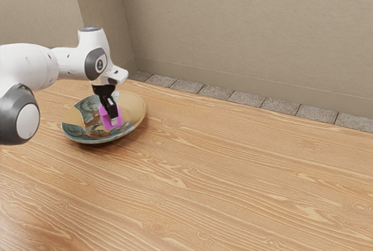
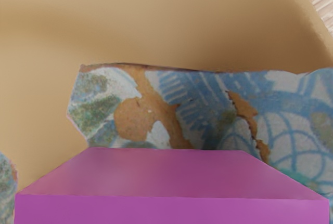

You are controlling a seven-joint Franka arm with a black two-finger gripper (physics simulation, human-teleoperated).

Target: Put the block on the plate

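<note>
Spreading nearest: a honey-brown wooden table (image 1: pixel 233 193) with pale, wavy grain, cut off by the exterior view's lower edge.
Arm: a glossy white, jointed robot arm (image 1: pixel 35 67) with dark grey joint rings, coming in from the exterior view's left, where its base end is cropped away.
Plate: a round, shallow plate (image 1: pixel 135 108), part plain tan, part patterned in blue, green and white with rust-brown patches; it lies on the table below the gripper, its middle partly hidden by block and gripper. In the wrist view much of the rim is out of frame.
Gripper: a black two-finger gripper (image 1: pixel 112 118), pointing down and clenched on the block. One finger crosses the block's near side; the other is mostly hidden behind.
Block: a bright magenta, flat-faced block (image 1: pixel 106 124), in the gripper's grasp over the inner part of the plate. The wrist view cuts it off close under the hand. Its underside is hidden, so whether it touches the plate I cannot tell.
Floor strip: grey, speckled stone tiles (image 1: pixel 215 92) beyond the table's far edge, partly covered by it.
Wall: a plain beige wall (image 1: pixel 245 29) behind everything, its upper part cropped.
</note>
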